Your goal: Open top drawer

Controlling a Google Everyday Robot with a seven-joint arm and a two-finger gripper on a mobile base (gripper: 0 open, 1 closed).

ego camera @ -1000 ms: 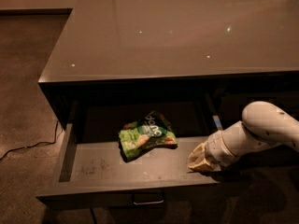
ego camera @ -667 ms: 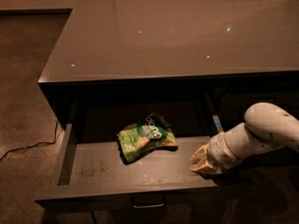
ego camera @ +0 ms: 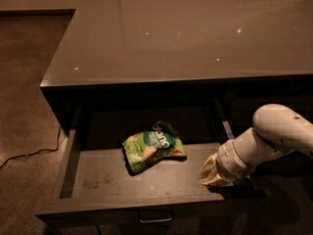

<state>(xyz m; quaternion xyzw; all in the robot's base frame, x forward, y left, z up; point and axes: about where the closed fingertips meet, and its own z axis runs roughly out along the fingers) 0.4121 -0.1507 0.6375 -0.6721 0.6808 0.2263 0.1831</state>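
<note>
Cabinet [ego camera: 186, 38]: a glossy dark top fills the far half of the view.

Top drawer [ego camera: 98, 180]: sits just under that top and is pulled well out toward the near side. Its grey floor is exposed and its front panel is at the near edge.

Arm [ego camera: 274, 136]: white, comes in from the right.

Gripper [ego camera: 214, 171]: at the drawer's near right corner, at or over the front edge. We cannot confirm contact, and we cannot tell whether it is open or closed.

Snack bag [ego camera: 152, 146]: green, lying on the drawer floor to the left of the gripper and apart from it.

Handle [ego camera: 155, 217]: small, metal, at the centre of the front panel, left of the gripper and not held.

Cable [ego camera: 24, 155]: thin, on the ground at left.

Judgement: the opening looks nearly or fully done. If more travel is wanted, we would draw straight toward the near side, in line with the drawer's sides. A pull from the right corner instead of the centre could skew the drawer and make it bind, so we would keep the force low and even. We would keep clear of the snack bag and stop before the drawer's end stop.
</note>
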